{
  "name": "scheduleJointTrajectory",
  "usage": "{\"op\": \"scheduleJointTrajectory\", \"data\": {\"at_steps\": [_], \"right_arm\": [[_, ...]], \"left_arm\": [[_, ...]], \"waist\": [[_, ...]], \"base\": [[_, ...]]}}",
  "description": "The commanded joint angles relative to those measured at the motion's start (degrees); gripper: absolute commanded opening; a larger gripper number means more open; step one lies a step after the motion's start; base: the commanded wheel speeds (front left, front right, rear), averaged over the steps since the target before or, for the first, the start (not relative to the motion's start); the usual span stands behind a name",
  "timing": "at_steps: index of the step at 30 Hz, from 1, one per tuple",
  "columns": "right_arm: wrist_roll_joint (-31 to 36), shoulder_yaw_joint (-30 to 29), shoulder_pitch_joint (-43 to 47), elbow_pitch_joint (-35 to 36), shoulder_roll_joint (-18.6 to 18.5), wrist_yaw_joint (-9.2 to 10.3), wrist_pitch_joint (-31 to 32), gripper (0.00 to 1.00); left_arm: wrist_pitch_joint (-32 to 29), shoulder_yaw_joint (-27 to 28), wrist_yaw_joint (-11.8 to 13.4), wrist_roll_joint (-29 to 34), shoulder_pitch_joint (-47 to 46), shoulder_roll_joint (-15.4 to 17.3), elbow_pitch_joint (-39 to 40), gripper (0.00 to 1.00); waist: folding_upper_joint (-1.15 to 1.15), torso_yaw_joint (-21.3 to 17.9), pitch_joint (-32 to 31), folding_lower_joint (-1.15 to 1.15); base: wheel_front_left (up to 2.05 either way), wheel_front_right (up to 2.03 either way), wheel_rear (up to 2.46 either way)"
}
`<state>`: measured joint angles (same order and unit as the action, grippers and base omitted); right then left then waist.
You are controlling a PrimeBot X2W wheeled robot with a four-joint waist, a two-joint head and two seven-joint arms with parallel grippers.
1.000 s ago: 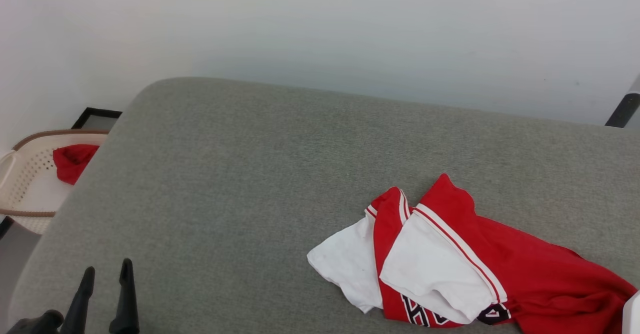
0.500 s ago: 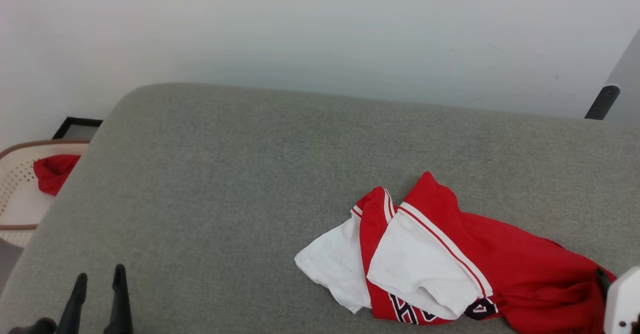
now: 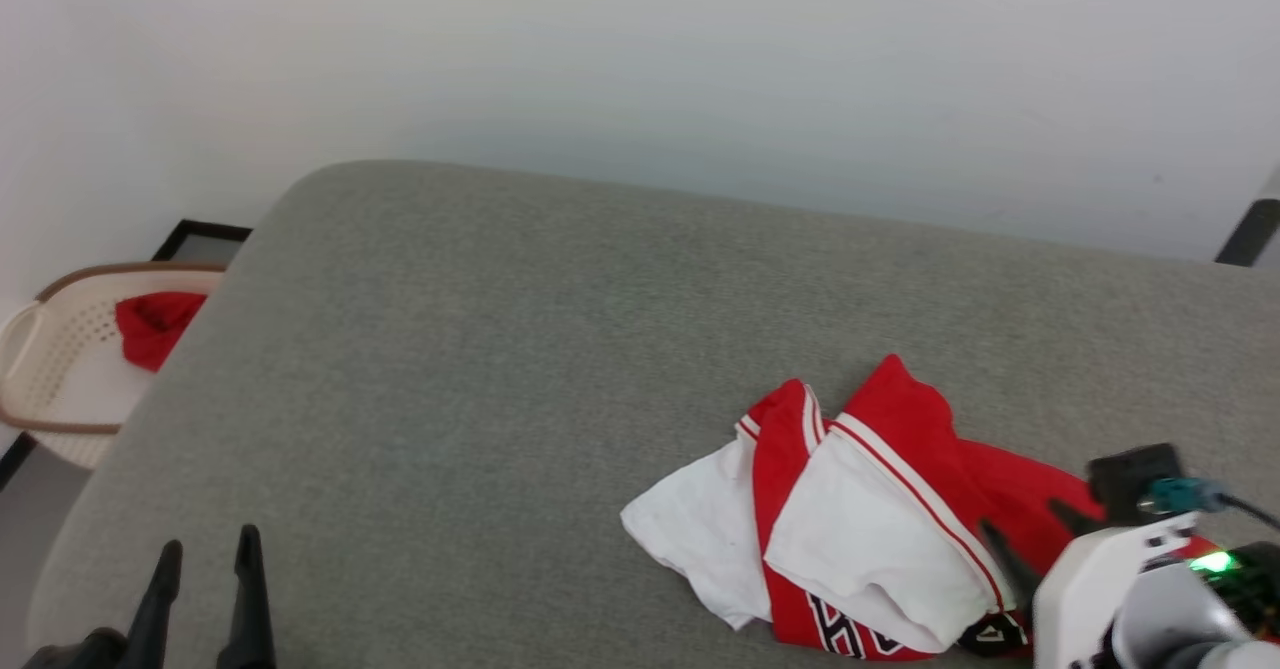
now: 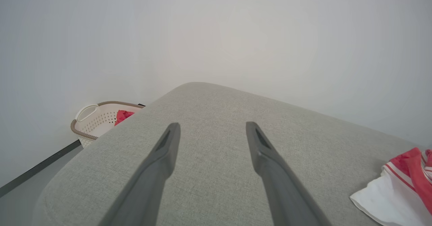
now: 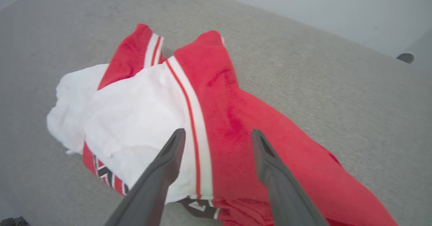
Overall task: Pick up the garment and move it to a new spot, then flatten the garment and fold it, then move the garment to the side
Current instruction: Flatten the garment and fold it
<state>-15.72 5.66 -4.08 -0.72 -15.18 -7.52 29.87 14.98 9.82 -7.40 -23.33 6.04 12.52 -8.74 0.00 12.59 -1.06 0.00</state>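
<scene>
The red jersey [image 3: 900, 429] lies crumpled on the grey fabric-covered counter [image 3: 500, 349], toward its near right part, its white inside turned up and black-and-white lettering showing at the near edge. The right gripper [image 3: 1035, 534] is moving well above the jersey's red cloth, its fingers [image 5: 168, 158] spread apart and grasping nothing. The left gripper [image 3: 209, 544] sits at the counter's near left, well apart from the jersey, fingers [image 4: 165, 151] likewise released. Beside the counter's left end stands a cream laundry basket [image 3: 40, 349] with a red cloth [image 3: 150, 324] in it.
</scene>
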Motion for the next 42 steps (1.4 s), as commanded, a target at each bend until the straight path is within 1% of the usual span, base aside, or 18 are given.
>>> {"op": "scheduleJointTrajectory", "data": {"at_steps": [1, 5, 9, 15, 21, 22, 23, 24, 25, 26, 32, 42], "right_arm": [[-0.67, 1.26, -0.15, 0.21, -0.09, 0.06, 0.36, 1.00], [-2.85, 6.05, -1.23, 0.00, -0.32, 0.06, 2.75, 1.00], [-4.10, 8.54, -1.82, -0.71, -0.80, 0.06, 5.76, 1.00], [-3.14, 8.74, -2.52, -2.23, -1.26, 0.06, 10.34, 1.00], [-2.48, 8.11, -1.94, -3.43, -0.52, 0.06, 15.32, 1.00], [-2.27, 7.98, -1.91, -3.52, -0.48, 0.06, 16.03, 0.93], [-2.08, 7.84, -1.87, -3.80, -0.40, 0.06, 16.72, 0.60], [-1.99, 7.93, -1.87, -3.93, -0.39, 0.06, 17.30, 0.41], [-1.73, 8.02, -1.95, -3.87, -0.44, 0.06, 17.65, 0.13], [-1.49, 7.90, -2.05, -3.82, -0.41, 0.06, 17.76, 0.00], [-1.00, 7.38, -2.95, -3.25, -0.61, 0.06, 17.97, 0.00], [-0.01, 3.88, -5.75, -0.83, -0.32, 0.06, 14.93, 0.00]], "left_arm": [[0.23, -0.12, -0.11, 0.46, -0.70, -0.14, -0.26, 1.00], [0.23, -1.21, -0.11, 0.93, -1.69, -0.36, -0.91, 1.00], [0.23, -2.17, -0.10, 0.96, -2.54, -0.59, -1.56, 1.00], [0.23, -3.26, -0.10, 0.65, -3.26, -0.85, -2.45, 1.00], [0.23, -3.74, -0.10, 0.18, -3.47, -0.88, -2.82, 1.00], [0.23, -3.78, -0.11, 0.09, -3.52, -0.94, -2.88, 1.00], [0.23, -3.85, -0.11, -0.03, -3.51, -0.99, -2.93, 1.00], [0.23, -3.91, -0.11, -0.15, -3.51, -1.02, -2.99, 1.00], [0.23, -3.97, -0.11, -0.23, -3.52, -1.03, -3.08, 1.00], [0.23, -4.11, -0.11, -0.24, -3.66, -1.06, -3.18, 1.00], [0.23, -4.29, -0.11, -0.78, -4.12, -0.99, -3.77, 1.00], [0.23, -3.85, -0.11, -1.25, -4.25, -1.09, -3.67, 1.00]], "waist": [[0.00, 1.33, -0.19, 0.00], [0.00, 3.50, -0.17, 0.00], [0.00, 5.63, 0.06, 0.00], [0.00, 7.96, 0.47, 0.00], [0.00, 9.13, 0.85, 0.00], [0.00, 9.24, 0.92, 0.00], [0.00, 9.32, 0.99, 0.00], [0.00, 9.40, 1.05, 0.00], [0.00, 9.44, 1.15, 0.00], [0.00, 9.50, 1.23, 0.00], [0.00, 9.26, 1.42, 0.00], [0.00, 7.78, 1.40, 0.00]], "base": [[0.00, 0.00, 0.00], [0.00, 0.00, 0.00], [0.00, 0.00, 0.00], [0.00, 0.00, 0.00], [0.00, 0.00, 0.00], [0.00, 0.00, 0.00], [0.00, 0.00, 0.00], [0.00, 0.00, 0.00], [0.00, 0.00, 0.00], [0.00, 0.00, 0.00], [0.00, 0.00, 0.00], [0.00, 0.00, 0.00]]}}
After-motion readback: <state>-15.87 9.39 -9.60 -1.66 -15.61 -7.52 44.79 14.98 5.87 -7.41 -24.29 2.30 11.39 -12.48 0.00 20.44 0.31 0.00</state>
